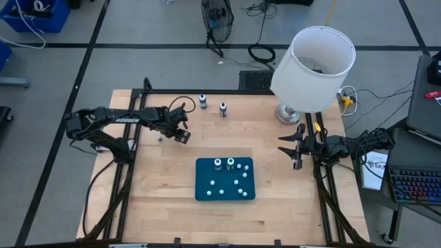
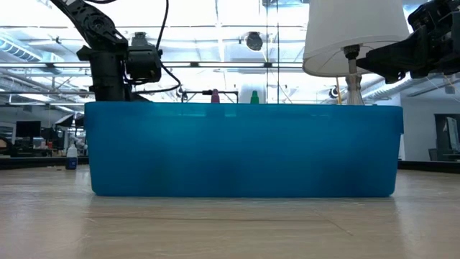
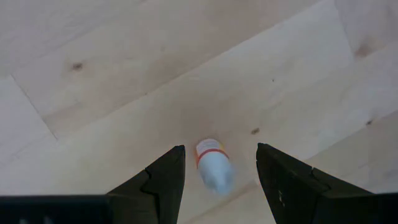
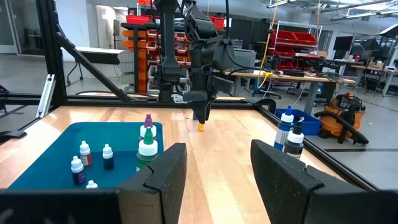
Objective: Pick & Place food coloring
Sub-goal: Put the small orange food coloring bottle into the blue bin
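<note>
A tiny white bottle with an orange band (image 3: 213, 165) rests on the bare wood. It shows as an orange speck (image 4: 201, 127) under my left gripper in the right wrist view. My left gripper (image 3: 221, 147) (image 1: 182, 136) hangs over it, pointing down and open, with one finger on either side and not touching. Several more tiny food coloring bottles (image 4: 107, 155) stand in the blue tray (image 1: 207, 189), beside two taller ones with purple and green caps (image 4: 147, 149). My right gripper (image 4: 217, 144) (image 1: 293, 148) waits open at the table's right edge.
Two larger bottles (image 1: 202, 101) (image 1: 222, 109) stand near the table's far edge. A lamp with a white shade (image 1: 313, 65) occupies the far right corner. In the low view the blue tray's wall (image 2: 244, 151) blocks most of the table. Bare wood lies between the left gripper and the tray.
</note>
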Robot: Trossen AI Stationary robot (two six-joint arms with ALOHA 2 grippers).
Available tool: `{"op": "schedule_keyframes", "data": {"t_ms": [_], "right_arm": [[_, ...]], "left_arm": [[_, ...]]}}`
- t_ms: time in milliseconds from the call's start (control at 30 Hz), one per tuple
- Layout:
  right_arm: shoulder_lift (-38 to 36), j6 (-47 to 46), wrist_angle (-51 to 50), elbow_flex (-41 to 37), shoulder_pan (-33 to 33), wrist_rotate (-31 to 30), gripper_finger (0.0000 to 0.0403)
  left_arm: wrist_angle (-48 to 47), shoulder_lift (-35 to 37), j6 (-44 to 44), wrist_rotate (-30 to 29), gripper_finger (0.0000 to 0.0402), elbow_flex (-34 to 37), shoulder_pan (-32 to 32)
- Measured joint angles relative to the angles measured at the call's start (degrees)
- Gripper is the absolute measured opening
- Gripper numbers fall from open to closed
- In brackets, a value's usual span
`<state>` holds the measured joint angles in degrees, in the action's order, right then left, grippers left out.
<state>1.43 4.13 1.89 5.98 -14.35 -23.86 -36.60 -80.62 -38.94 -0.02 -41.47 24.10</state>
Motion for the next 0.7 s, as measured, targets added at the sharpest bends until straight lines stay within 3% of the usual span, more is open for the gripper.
{"op": "schedule_keyframes", "data": {"t_ms": [367, 700], "right_arm": [[0.0, 0.0, 0.0, 0.0, 0.0, 0.0, 0.0167], [0.0, 0.0, 0.0, 0.0, 0.0, 0.0, 0.0167]], "left_arm": [[0.8, -5.9, 0.3, 0.0, 0.02, 0.0, 0.0], [0.7, -5.5, 1.3, 0.1, 0.02, 0.0, 0.0]]}}
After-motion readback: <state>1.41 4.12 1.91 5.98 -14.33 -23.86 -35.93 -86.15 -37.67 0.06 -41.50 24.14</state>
